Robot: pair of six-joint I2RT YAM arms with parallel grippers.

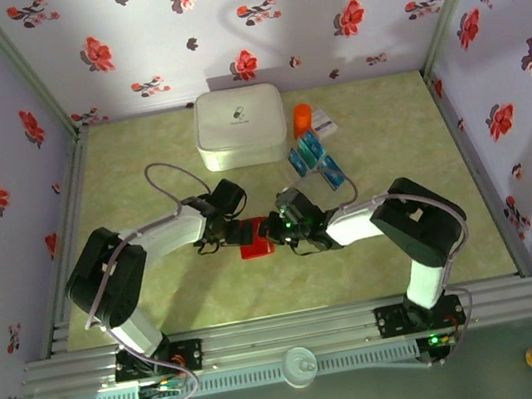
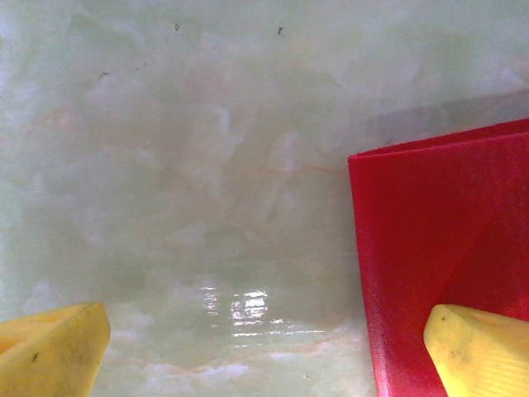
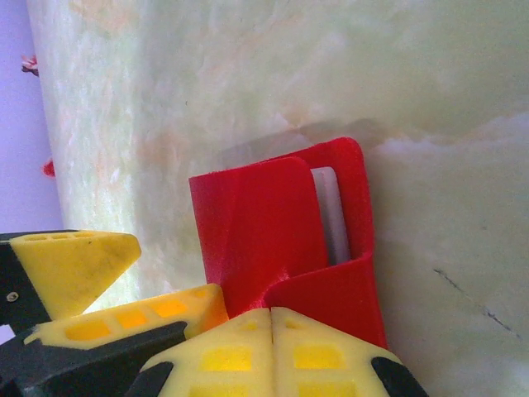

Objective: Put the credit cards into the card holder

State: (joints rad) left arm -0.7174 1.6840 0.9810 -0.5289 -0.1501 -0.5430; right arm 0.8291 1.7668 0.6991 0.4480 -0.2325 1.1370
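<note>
Red plastic or leatherette, thin-walled and springy-looking: the card holder (image 1: pixel 255 246) lies mid-desk between the two arms, partly folded open, with one flap raised and a pale insert showing in the slot. It looks light and apt to slide on the glossy desk (image 1: pixel 138 159), so it probably needs pinning down while a card goes in. A flap edge seems the best hold, leaving the slot mouth free.

The credit cards (image 1: pixel 316 163) lie in rows farther back and to the right, just right of the white box (image 1: pixel 241 128) and well apart from the holder. Stiff, glossy and flat, they are likely hard to lift; an edge grip looks safest.

The right gripper (image 3: pixel 271 331) has its fingers pressed together, apparently pinching the near edge of the raised flap. The left gripper (image 2: pixel 264 339) is spread as wide as it goes and holds nothing. One finger sits over the holder's left part, though I cannot tell if it touches; the other is over bare desk.
</note>
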